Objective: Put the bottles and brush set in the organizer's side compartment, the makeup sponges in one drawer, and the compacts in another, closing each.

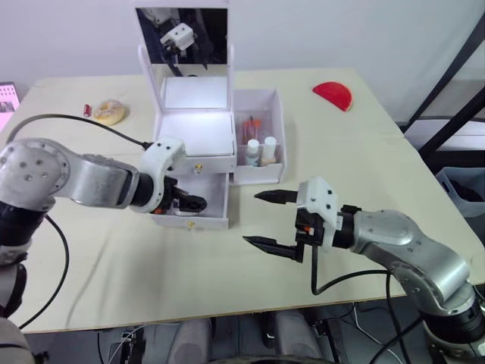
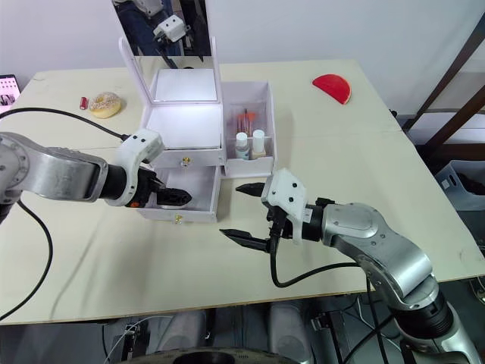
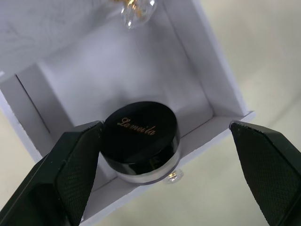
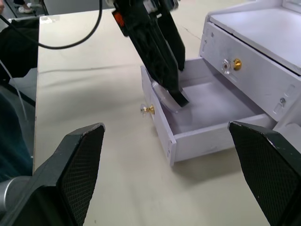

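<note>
Glossy black-lidded compact (image 3: pixel 142 143) lies in a matt white plastic drawer (image 3: pixel 214 84).

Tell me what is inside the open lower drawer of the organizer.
One black-lidded compact sits in the open lower drawer, near its front wall, with the left pincer open around it. The drawer's floor is otherwise bare where visible; the pincer's fingers cover part of it.

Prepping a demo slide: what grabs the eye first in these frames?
The white organizer at mid-table, mirror lid up, lower drawer pulled open. The left end effector sits over that drawer, fingers wide around a black compact lying inside. The right end effector hovers open just right of the drawer; a red half-round object lies far right.
</note>
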Robot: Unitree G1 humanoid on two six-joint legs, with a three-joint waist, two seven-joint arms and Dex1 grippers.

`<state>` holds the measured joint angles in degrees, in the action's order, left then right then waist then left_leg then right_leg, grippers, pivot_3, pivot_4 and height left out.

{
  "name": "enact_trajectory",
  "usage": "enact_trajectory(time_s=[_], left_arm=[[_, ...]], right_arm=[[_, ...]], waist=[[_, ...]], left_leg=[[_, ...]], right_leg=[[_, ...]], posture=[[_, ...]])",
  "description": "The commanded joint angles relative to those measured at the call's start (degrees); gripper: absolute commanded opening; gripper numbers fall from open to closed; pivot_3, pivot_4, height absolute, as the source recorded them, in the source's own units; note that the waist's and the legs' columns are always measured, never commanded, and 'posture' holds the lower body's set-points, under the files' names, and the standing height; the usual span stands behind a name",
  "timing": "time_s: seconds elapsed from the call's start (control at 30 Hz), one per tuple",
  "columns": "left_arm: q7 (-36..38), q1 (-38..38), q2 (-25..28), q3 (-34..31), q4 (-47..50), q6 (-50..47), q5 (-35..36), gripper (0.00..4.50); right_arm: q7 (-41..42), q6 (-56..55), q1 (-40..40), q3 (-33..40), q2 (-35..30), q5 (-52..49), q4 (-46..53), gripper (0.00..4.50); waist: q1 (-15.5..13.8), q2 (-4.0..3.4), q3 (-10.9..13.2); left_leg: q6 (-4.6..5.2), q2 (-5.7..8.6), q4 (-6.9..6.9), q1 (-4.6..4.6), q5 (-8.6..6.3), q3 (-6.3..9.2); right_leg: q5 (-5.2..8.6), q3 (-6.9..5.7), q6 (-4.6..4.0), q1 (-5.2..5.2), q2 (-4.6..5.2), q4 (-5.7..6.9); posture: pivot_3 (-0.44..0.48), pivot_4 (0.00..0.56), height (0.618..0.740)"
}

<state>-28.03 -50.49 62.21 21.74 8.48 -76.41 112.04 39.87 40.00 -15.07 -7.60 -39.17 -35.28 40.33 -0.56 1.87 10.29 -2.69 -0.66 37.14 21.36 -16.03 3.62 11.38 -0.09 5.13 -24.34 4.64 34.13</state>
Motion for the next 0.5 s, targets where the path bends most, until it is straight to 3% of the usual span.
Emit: enact_trajectory(time_s=[0.03,0.5], left_arm=[[-0.51,-1.91,0.57,1.2,-1.08,-0.54,0.96,4.46],[-6.54,0.73,-3.8,2.31,-2.62,1.59,0.96,4.46]], right_arm=[[-0.19,-1.38,-0.3,1.26,0.51,0.1,1.66,4.5],[-0.04,-1.13,-3.58,3.75,0.49,-1.3,2.15,4.5]], waist=[[-0.02,0.0,0.0],[-0.07,0.0,0.0]], left_leg=[[0.0,0.0,-0.01,0.0,0.0,0.0],[-0.01,0.0,-0.01,0.01,0.01,0.02]], right_leg=[[0.0,0.0,0.0,0.0,0.0,0.0],[0.0,0.0,0.0,0.0,0.0,0.0]], posture=[[0.0,0.15,0.739],[0.0,0.15,0.739]])
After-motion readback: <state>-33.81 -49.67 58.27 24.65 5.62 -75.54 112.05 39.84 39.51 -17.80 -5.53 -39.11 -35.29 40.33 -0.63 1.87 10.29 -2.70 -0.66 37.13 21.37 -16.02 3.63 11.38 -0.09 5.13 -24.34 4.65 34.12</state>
